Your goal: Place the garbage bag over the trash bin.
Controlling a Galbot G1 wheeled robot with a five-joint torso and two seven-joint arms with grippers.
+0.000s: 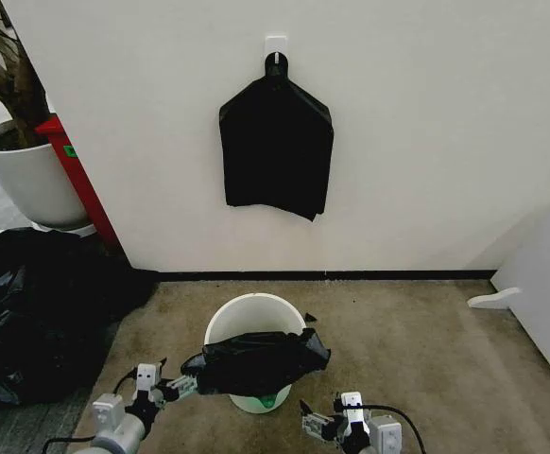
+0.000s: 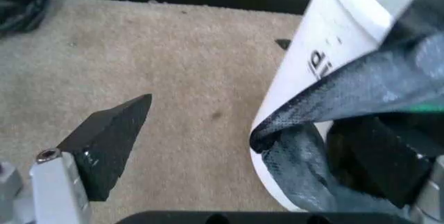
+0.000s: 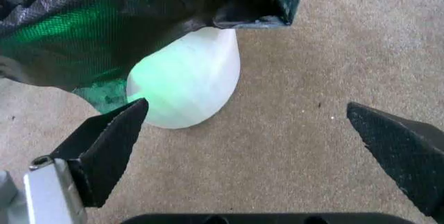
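Down low, two grippers flank one white trash bin [image 1: 249, 318] on the carpet [image 1: 398, 331]. At about eight o'clock from it, the left gripper [image 1: 174, 386] has its fingers spread, one of them tucked against a corner of the single garbage bag [image 1: 256, 361], though no clear pinch shows. At four o'clock, the right gripper [image 1: 316, 423] hangs unclenched, grasping nothing. That bag drapes over the bin's near rim and front. One flat black bundle [image 1: 276, 147] hangs on a wall hook [image 1: 276, 44] at twelve.

White wall [image 1: 426, 142], dark baseboard [image 1: 351, 275], beige carpet [image 1: 407, 350], perhaps a white cabinet [image 1: 549, 284] at right
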